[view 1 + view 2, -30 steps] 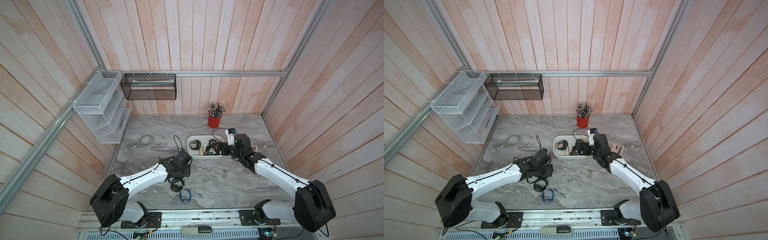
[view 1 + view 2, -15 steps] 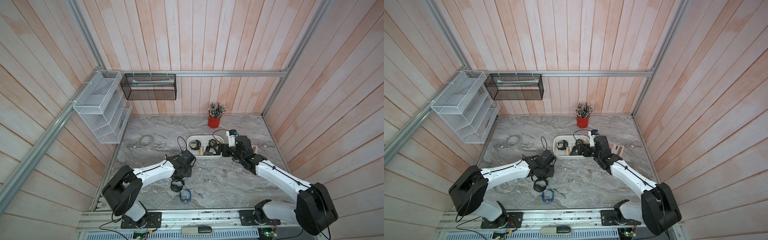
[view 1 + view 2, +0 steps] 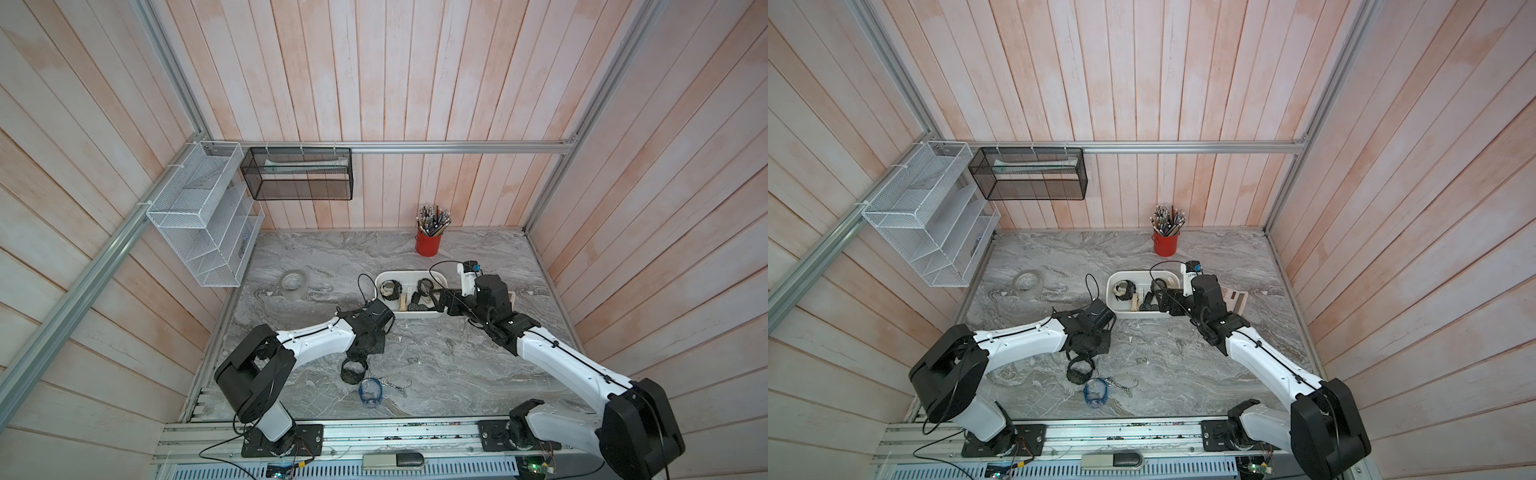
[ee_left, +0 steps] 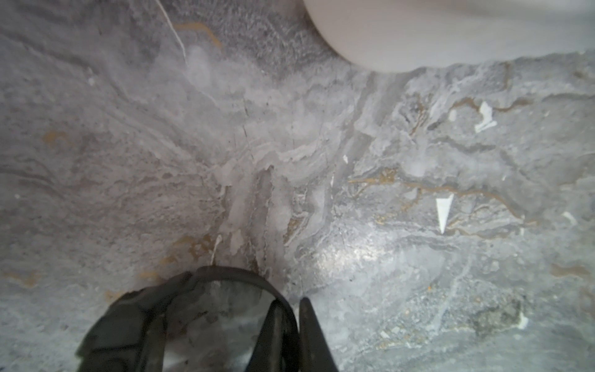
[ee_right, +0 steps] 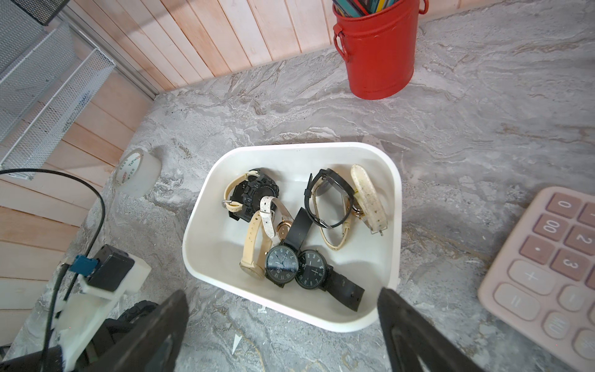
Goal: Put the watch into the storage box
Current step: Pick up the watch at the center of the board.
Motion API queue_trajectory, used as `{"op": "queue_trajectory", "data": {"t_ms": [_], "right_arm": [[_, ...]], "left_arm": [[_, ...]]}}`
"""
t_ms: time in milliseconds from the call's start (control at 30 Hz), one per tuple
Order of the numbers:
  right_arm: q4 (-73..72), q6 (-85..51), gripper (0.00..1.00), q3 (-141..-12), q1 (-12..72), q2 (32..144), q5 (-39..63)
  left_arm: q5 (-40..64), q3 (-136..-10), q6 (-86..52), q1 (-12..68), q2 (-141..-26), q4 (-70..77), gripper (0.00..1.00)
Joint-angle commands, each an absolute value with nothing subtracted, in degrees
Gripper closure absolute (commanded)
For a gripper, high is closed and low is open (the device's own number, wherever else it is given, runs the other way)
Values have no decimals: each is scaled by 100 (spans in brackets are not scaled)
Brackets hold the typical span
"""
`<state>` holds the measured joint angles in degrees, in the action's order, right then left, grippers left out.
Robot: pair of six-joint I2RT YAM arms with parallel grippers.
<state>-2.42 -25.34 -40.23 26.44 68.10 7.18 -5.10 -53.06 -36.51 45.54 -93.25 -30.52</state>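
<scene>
A robot lab mock-up: aluminium frame (image 3: 457,146), plank walls (image 3: 374,62), marble-look tabletop (image 3: 457,365).

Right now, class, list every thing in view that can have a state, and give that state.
black watch: held in the left pincer, outside the box.
left pincer: shut on the black watch's strap.
right pincer: open, empty, near the box.
box: open-topped, holding several watches.
red pot: upright, full of pencils.
calculator: lying face up.
</scene>
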Motion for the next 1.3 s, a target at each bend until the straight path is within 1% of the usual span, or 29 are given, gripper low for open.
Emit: {"op": "queue_trajectory", "data": {"t_ms": [0,67,267,567,767,967,1267], "right_arm": [[-231,-2580,6,-3979,2646,6690,593],[-316,-2624,6,-3914,2647,6649,580],[-167,-2575,6,-4003,2646,6562,554],[-223,-2673,6,-3886,2641,6429,566],[-341,-2726,6,-3785,2628,6376,453],[-274,-2615,6,-3821,2622,6416,407],[-127,-2588,6,-3759,2593,6272,345]], "left_arm": [[-690,-5480,-3572,4542,-9352,-3044,96],[-778,-5520,-3525,4537,-9336,-3065,100],[-929,-5741,-3483,4535,-9072,-3133,100],[-945,-5820,-3338,4535,-8126,-2808,100],[-932,-5978,-2943,4526,-7683,-2456,100],[-905,-6566,-2489,4504,-8136,-2173,100],[-661,-7678,-1910,4388,-9544,-1782,100]]}}
